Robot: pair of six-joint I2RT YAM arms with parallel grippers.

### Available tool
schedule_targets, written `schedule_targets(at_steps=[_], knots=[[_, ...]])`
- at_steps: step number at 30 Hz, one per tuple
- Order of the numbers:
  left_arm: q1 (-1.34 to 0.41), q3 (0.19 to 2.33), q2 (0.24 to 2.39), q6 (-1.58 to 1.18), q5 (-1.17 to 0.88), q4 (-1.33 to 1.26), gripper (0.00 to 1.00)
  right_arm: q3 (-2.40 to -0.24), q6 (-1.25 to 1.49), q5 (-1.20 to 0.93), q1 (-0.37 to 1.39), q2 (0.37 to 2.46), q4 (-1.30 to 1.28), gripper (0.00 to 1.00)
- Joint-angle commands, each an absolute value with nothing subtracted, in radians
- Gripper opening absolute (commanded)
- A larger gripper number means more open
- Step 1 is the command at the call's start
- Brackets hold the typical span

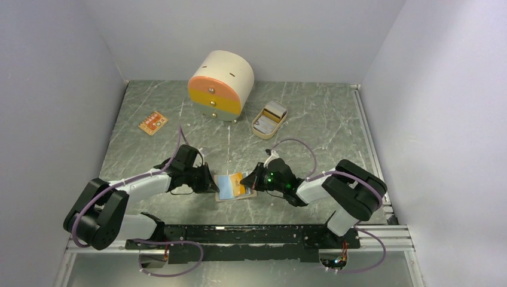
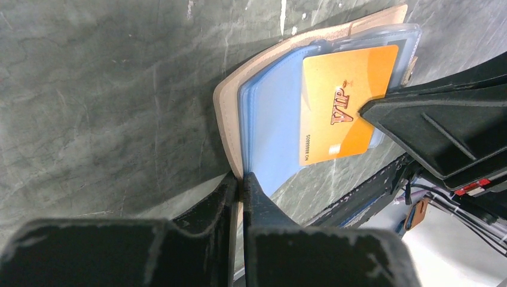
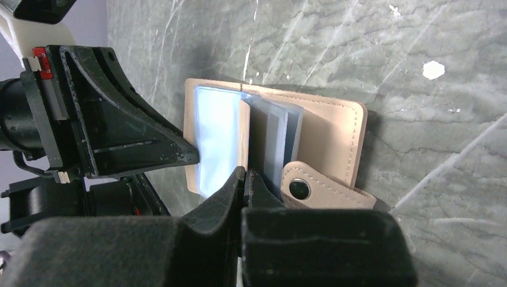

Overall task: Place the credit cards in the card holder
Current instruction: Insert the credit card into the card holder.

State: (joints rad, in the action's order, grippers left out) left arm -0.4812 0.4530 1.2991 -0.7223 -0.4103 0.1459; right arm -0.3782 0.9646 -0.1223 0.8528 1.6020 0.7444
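The left gripper [image 1: 209, 180] has its two fingers pressed together on the near edge of the tan leather-like folding card holder [image 2: 224, 113], pinching the cover where the stack of pale blue clear plastic sleeves [image 2: 272, 131] meets it. The card holder lies open and flat on the grey-green marbled table [image 1: 311, 119], stretching straight out from those fingertips toward the other arm. The right gripper [image 3: 245, 179] comes in from the opposite side, its fingers closed with no gap. They nip the far edge of a yellow-orange plastic credit card [image 2: 347, 107] printed "VIP", which lies over the blue sleeves just ahead of that gripper's tip. Whether the credit card already sits inside a pocket cannot be told. Immediately to the right of the right gripper's fingers, the holder's snap-button tab [image 3: 302, 188] rests on the cover, folded inward. Well beyond both grippers, toward the back wall, stands a round cream drawer box with orange and yellow fronts [image 1: 221, 81]. A beige oval tray [image 1: 270, 119] is to the right of it. A small orange-brown flat packet [image 1: 153, 122] lies far ahead of the left gripper, off to its left.
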Motion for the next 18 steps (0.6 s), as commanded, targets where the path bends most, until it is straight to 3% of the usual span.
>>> schedule_targets(at_steps=[1,10,18], knots=[[-0.476,0.439,1.306,-0.731,-0.449,0.108,0.09,-0.344,0.993,-0.107,0.858,1.633,0.811,0.01],[-0.477,0.438,1.311,-0.736,-0.453,0.099,0.09,-0.316,1.029,-0.108,0.862,1.639,0.854,0.02],[-0.477,0.441,1.311,-0.74,-0.46,0.097,0.09,-0.31,1.085,-0.108,0.882,1.681,0.903,0.15]])
